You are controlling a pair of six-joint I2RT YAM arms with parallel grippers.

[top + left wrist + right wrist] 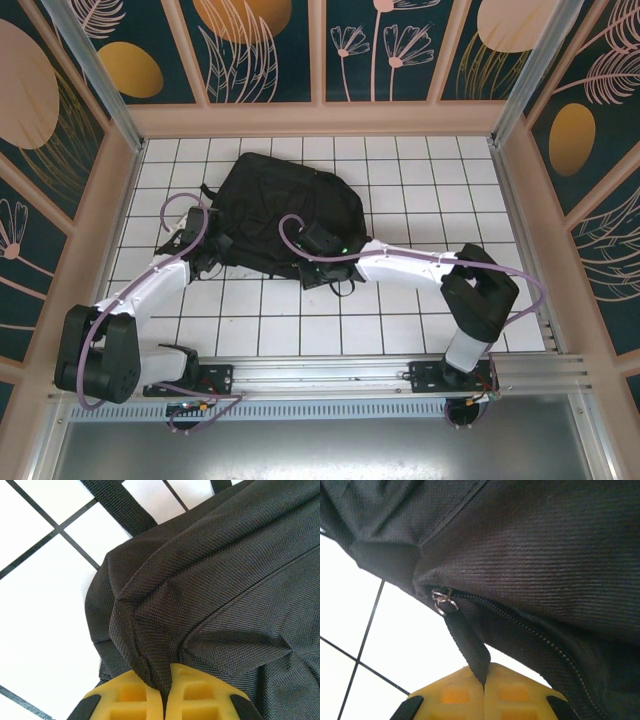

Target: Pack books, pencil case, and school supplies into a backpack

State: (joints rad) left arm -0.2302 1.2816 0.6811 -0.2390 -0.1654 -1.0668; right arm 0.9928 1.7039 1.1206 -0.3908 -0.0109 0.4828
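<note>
Right wrist — right gripper (484, 682) pinches backpack (545, 545) zip strap (467, 640).

Robot test cell in a lab: gridded white tabletop (400, 330), aluminium base rail (320, 378), leaf-patterned enclosure walls (260, 50).

Bright, even light; white table (40, 630) overexposed in wrist views; backpack (225, 580) weave sharp; shadows soft.
</note>
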